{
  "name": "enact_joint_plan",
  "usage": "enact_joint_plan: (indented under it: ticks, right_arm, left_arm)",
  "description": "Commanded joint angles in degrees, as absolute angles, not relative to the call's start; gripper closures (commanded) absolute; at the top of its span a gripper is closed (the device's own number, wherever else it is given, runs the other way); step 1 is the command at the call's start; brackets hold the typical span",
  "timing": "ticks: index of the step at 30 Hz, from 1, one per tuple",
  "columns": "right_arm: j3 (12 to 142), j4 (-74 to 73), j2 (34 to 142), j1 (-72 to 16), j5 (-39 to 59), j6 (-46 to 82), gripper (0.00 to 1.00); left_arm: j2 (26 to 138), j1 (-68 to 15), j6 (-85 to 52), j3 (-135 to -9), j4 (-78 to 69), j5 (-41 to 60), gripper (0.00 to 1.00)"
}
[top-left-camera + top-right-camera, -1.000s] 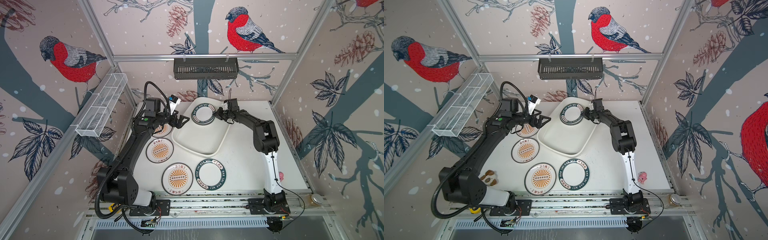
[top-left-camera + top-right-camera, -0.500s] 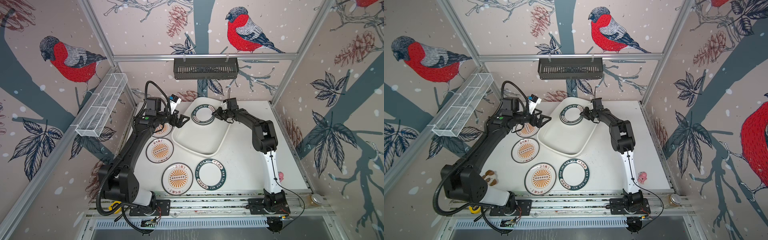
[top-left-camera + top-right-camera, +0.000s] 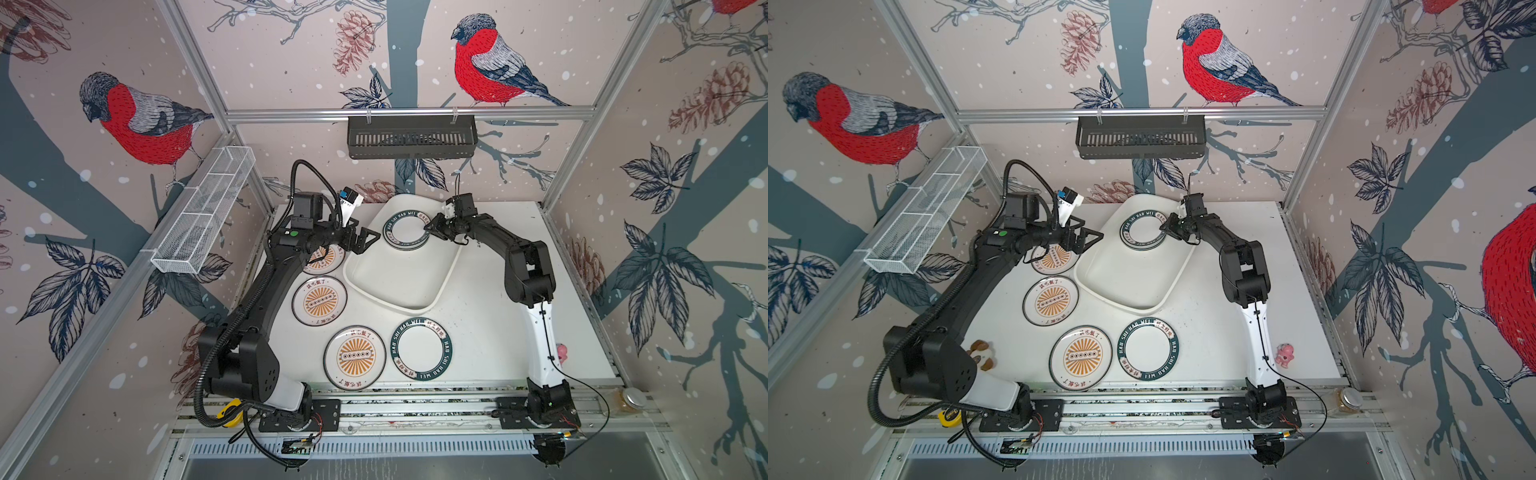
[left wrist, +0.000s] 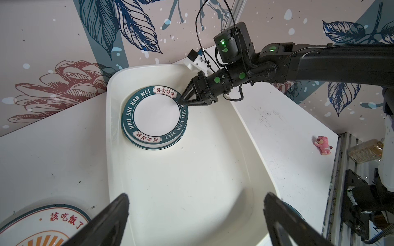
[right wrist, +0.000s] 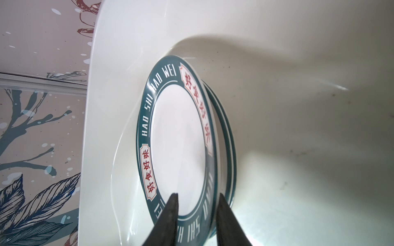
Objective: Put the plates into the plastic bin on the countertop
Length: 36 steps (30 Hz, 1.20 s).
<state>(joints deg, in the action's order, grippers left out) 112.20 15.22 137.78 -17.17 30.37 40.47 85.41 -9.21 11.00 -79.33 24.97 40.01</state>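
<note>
The plastic bin lies slantwise at the back of the countertop. At its far end a green-banded plate lies flat on top of other plates. My right gripper is open, its jaws straddling that plate's rim with a gap on each side. My left gripper hangs wide open and empty over the bin's left edge. On the countertop lie three orange sunburst plates, the last partly under my left arm, and another green-banded plate.
A black slatted basket hangs on the back wall and a white wire-mesh basket on the left wall. A pink figurine stands at the right front, a brown plush toy by the left arm's base, a jar past the right corner.
My right gripper's jaws have parted from the green-banded plate's rim, leaving the plate resting on the stack in the bin. The left arm has hardly moved.
</note>
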Motion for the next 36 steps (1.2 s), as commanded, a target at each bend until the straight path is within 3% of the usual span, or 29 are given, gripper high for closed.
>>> enact_joint_plan:
  ticks: [1, 23, 29, 36]
  right_arm:
    - [112.88, 16.6, 137.97, -17.23, 29.77, 38.95, 0.68]
    - [113.88, 19.18, 133.4, -17.53, 28.88, 35.33, 0.67]
    - [103.24, 12.53, 118.67, -17.38, 27.43, 32.14, 0.67]
    - [74.55, 3.37, 92.79, -15.56, 30.0, 33.08, 0.63]
  left_arm:
    - [85.35, -9.09, 12.24, -79.67, 25.58, 41.09, 0.03]
    - [84.26, -9.14, 12.89, -80.14, 26.66, 40.5, 0.02]
    - [84.12, -9.13, 14.76, -81.24, 28.78, 39.41, 0.03]
    - [83.41, -9.14, 14.84, -79.41, 28.01, 40.7, 0.02]
